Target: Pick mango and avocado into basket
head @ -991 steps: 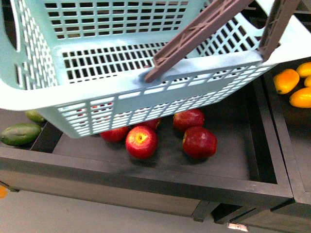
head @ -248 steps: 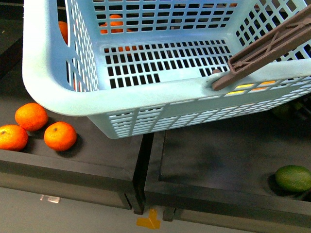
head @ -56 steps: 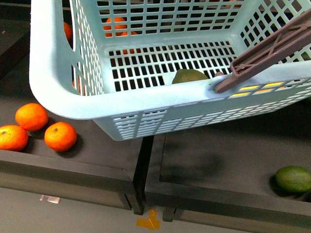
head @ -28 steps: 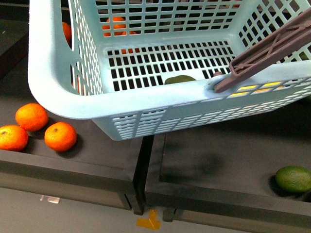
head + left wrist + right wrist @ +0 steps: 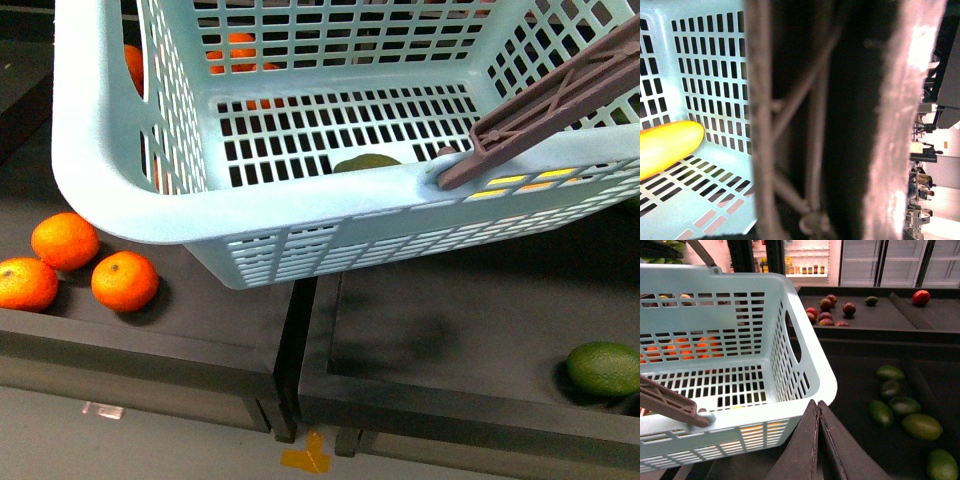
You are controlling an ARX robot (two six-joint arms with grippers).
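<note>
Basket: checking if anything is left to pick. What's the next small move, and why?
Probably just draw the right gripper back, keeping the basket level. Its jaws are together, empty, outside the basket wall; the mango lies on the basket floor and the avocado shows behind the near rim, so both fruits seem in.

The teal basket point(image 5: 130, 190) holds the yellow-orange mango point(image 5: 667, 146) and green avocado point(image 5: 366, 161).
</note>
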